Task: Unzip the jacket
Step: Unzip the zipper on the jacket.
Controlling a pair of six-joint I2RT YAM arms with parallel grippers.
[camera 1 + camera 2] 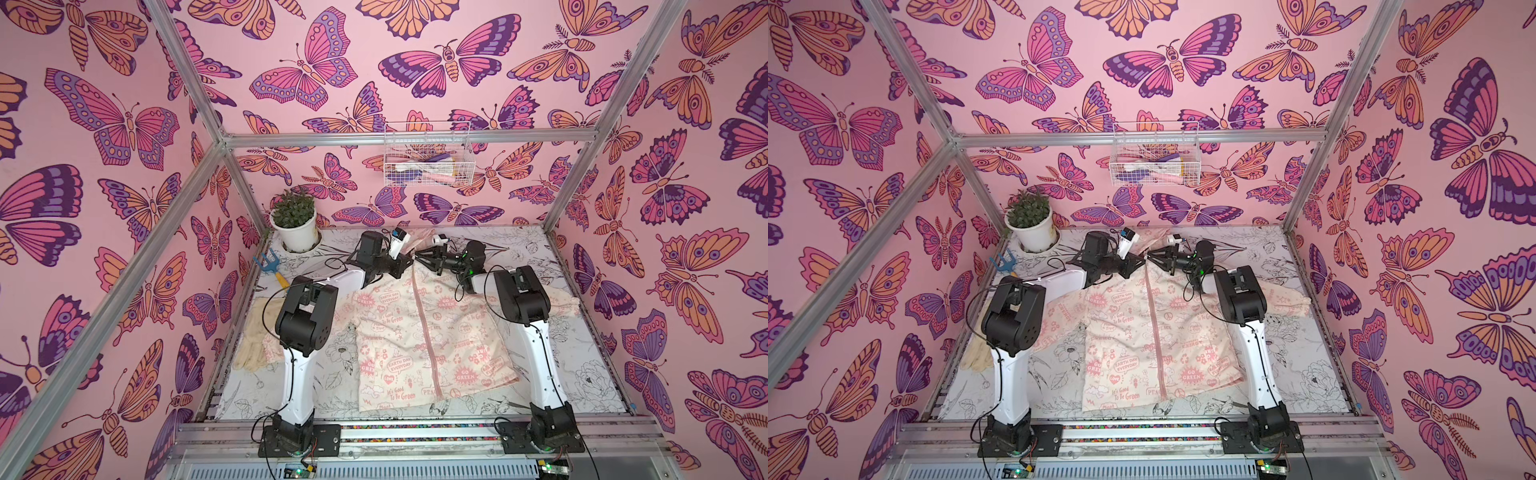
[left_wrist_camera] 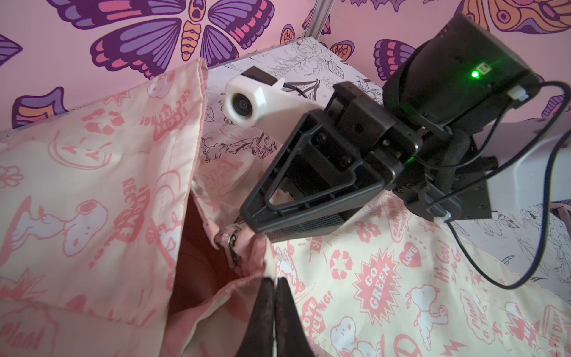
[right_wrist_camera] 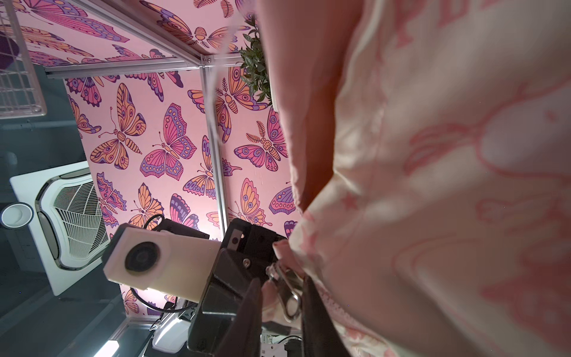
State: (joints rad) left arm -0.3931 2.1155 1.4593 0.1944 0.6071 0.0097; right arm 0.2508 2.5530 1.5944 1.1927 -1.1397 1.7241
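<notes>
2 top views look down; wrist views closely share the jacket (image 2: 386, 278).

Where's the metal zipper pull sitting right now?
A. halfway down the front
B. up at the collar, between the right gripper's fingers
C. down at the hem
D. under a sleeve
B: the right wrist view shows the zipper pull between the fingers of the right gripper, at the collar of the jacket.
</notes>
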